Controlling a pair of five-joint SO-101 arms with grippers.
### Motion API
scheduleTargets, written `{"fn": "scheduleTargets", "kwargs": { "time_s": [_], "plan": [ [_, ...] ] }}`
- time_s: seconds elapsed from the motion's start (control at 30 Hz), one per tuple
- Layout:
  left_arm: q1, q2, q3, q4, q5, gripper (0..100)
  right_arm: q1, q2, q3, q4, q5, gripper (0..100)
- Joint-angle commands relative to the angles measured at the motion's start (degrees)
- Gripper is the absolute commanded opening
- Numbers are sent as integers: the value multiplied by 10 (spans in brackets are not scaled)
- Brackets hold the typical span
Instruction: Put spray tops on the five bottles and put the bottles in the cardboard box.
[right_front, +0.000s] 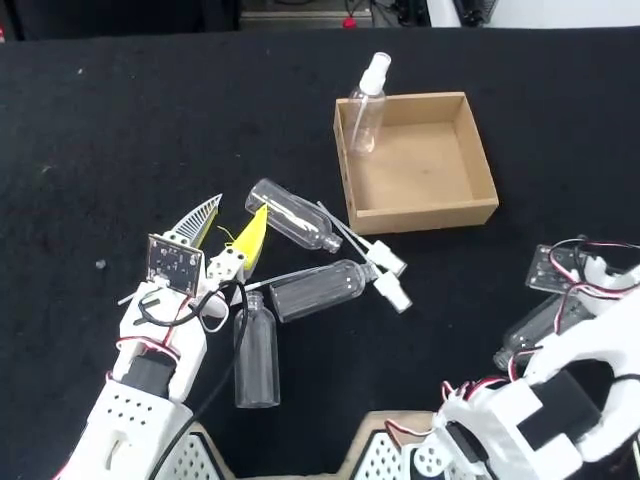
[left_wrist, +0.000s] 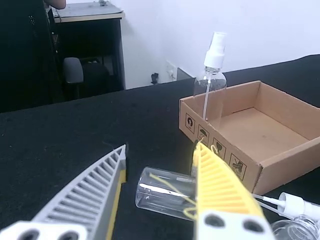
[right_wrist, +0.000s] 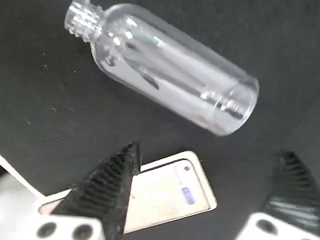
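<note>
Cardboard box (right_front: 420, 218) sits at 1 o'clock on the table (right_front: 150, 100). A capped bottle (right_front: 367, 110) stands in its 10 o'clock corner. Left gripper (right_front: 240, 203), jaws apart, flanks the base of a lying bottle (right_front: 295, 215) near centre. Right gripper (right_wrist: 210, 150), jaws apart, hangs over an uncapped bottle (right_wrist: 165, 65) at 4 o'clock.

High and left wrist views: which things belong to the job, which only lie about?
Job: cardboard box, capped bottle in it, three open bottles by the left gripper, a fourth bottle by the right gripper, at least three loose spray tops.
Lying about: speck on the cloth, chair behind.
</note>
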Motion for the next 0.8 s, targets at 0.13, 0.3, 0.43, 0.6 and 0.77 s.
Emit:
{"fn": "scheduleTargets", "kwargs": {
  "time_s": [0.13, 0.3, 0.43, 0.6, 0.77],
  "plan": [
    [2, -4, 10, -13, -4, 213, -40, -32, 42, -9, 148, 402],
    [2, -4, 10, -13, -4, 213, -50, -32, 55, -14, 160, 402],
    [2, -4, 10, -13, -4, 213, -55, -31, 110, -73, 160, 402],
    [2, -4, 10, -13, -4, 213, -53, -31, 204, -205, 161, 402],
    [2, -4, 10, -13, -4, 213, -55, -31, 227, -236, 134, 361]
  ]
}}
